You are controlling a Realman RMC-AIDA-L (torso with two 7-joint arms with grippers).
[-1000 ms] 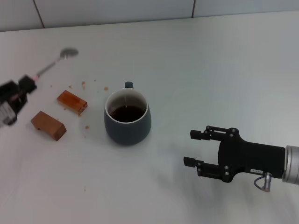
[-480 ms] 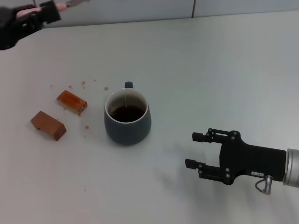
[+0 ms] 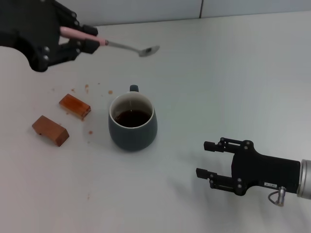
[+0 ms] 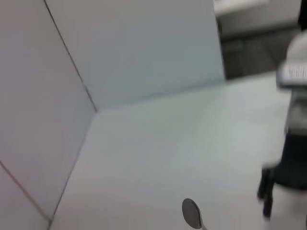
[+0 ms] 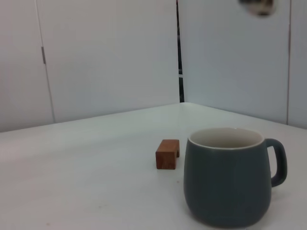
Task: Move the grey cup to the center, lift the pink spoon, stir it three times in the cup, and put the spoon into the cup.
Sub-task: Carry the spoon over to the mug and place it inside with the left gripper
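Note:
The grey cup (image 3: 132, 122) with dark liquid stands near the middle of the table; it also shows in the right wrist view (image 5: 228, 175). My left gripper (image 3: 80, 39) is shut on the pink spoon (image 3: 109, 43) by its pink handle, high above the table at the far left. The spoon's metal bowl (image 3: 148, 50) points right, behind and above the cup; the bowl shows in the left wrist view (image 4: 192, 214). My right gripper (image 3: 206, 158) is open and empty, low over the table to the right of the cup.
Two brown rectangular blocks (image 3: 75, 106) (image 3: 50, 130) lie left of the cup, with crumbs scattered around them. One block shows in the right wrist view (image 5: 167, 154). White wall panels stand behind the table.
My left gripper has lifted the spoon higher and swung it up and to the right, toward the space above the cup. The right gripper has drifted slightly down.

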